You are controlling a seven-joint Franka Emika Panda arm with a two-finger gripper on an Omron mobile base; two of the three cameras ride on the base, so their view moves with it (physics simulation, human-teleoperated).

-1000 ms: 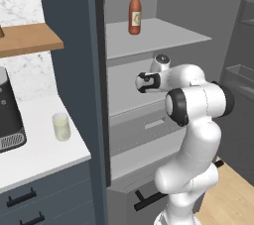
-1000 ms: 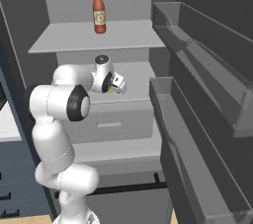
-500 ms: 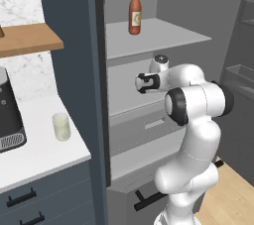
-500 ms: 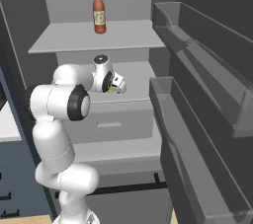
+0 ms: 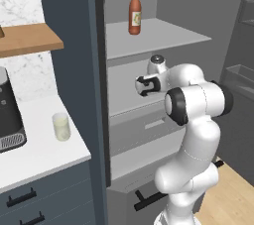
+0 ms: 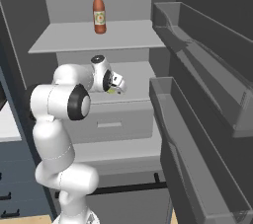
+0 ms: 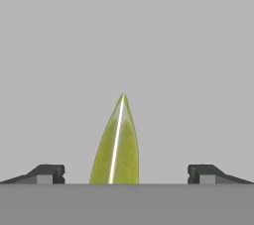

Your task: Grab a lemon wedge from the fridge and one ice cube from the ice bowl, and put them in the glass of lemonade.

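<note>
The pincer (image 7: 124, 173) stands wide, its tips well apart on either side of the lemon wedge (image 7: 116, 144), which lies between them untouched on a pale grey shelf (image 6: 133, 77) inside the open fridge (image 5: 74, 70). A red bottle (image 6: 99, 13) stands on the shelf above. The glass of lemonade (image 5: 61, 126) sits on the white bench (image 5: 34, 152), left of the fridge.

The lemon wedge (image 7: 116, 144) was yellow-green with a pale streak down its edge. The fridge (image 5: 74, 30) was dark grey outside, its shelves (image 6: 128, 38) pale grey. A bottle (image 5: 135, 14) was reddish-brown with a light label. The glass of lemonade (image 5: 61, 127) held pale yellow liquid — on a white worktop (image 5: 39, 152).
</note>
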